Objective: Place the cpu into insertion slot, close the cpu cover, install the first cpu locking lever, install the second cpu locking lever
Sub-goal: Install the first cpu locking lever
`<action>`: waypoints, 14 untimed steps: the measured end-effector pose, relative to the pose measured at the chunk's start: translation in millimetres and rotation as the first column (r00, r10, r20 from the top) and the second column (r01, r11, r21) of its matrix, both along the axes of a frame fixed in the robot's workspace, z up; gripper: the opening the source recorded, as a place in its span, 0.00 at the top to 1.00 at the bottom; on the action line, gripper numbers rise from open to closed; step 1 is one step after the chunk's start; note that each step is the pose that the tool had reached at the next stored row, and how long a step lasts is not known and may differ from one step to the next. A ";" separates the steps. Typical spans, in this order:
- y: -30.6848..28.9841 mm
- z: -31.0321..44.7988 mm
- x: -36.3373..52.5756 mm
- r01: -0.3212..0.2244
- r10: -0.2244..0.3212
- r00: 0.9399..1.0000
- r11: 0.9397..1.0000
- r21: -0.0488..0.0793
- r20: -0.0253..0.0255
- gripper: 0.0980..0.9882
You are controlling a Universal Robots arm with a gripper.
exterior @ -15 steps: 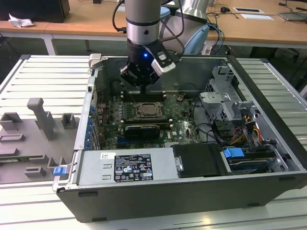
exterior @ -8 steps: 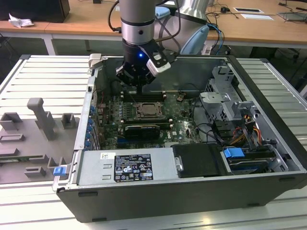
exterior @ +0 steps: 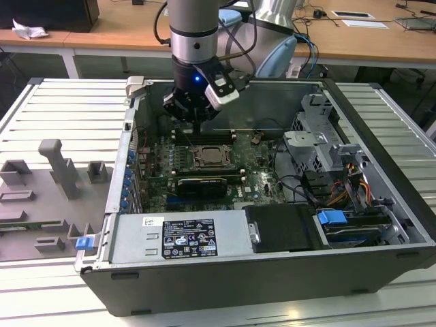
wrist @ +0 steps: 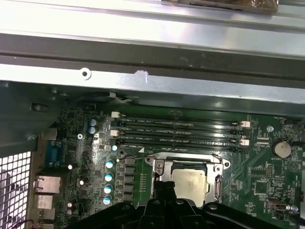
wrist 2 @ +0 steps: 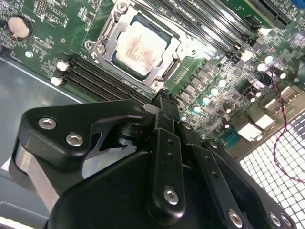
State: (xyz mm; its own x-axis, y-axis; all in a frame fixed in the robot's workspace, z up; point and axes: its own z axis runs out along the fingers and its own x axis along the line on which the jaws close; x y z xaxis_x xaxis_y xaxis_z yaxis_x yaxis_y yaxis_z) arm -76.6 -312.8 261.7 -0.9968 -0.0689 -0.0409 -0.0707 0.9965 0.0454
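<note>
The cpu [wrist 2: 140, 47], a pale silver square, lies flat in the insertion slot [wrist 2: 157, 85] on the green board. The silvery cpu cover [wrist 2: 102, 45] lies down over its edges like a frame. A thin wire lever [wrist: 143, 156] runs along one side of the socket. My gripper [wrist 2: 164, 101] hangs just above the board beside the socket, at the memory-slot side, fingers shut with nothing between them. In the exterior view the gripper [exterior: 193, 119] is over the far side of the socket, with the cpu [exterior: 211, 157] in front of it. In the first wrist view the fingertips [wrist: 167, 188] overlap the socket's edge beside the cpu [wrist: 190, 181].
Black memory slots [wrist: 176, 131] run beside the socket. A black graphics card [exterior: 197, 185] lies in front of it, with a power supply [exterior: 180, 235] further forward. A drive cage and cables [exterior: 317, 146] fill the exterior view's right. Grey fixtures [exterior: 61, 170] stand outside the case.
</note>
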 end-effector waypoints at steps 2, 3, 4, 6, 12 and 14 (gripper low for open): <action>0.0 0.1 -1.9 0.000 0.000 1.000 1.000 0.000 0.000 0.99; 0.0 0.1 -2.9 0.000 0.000 1.000 1.000 0.000 0.000 0.99; 0.0 0.1 -3.9 0.000 0.000 1.000 1.000 0.000 0.000 0.99; -0.1 0.1 -7.6 0.000 0.000 1.000 1.000 0.000 0.000 0.99; 0.0 0.1 -24.5 0.000 0.000 1.000 1.000 0.000 0.000 0.99; 0.0 0.0 -28.2 0.000 0.000 1.000 1.000 0.000 0.000 0.99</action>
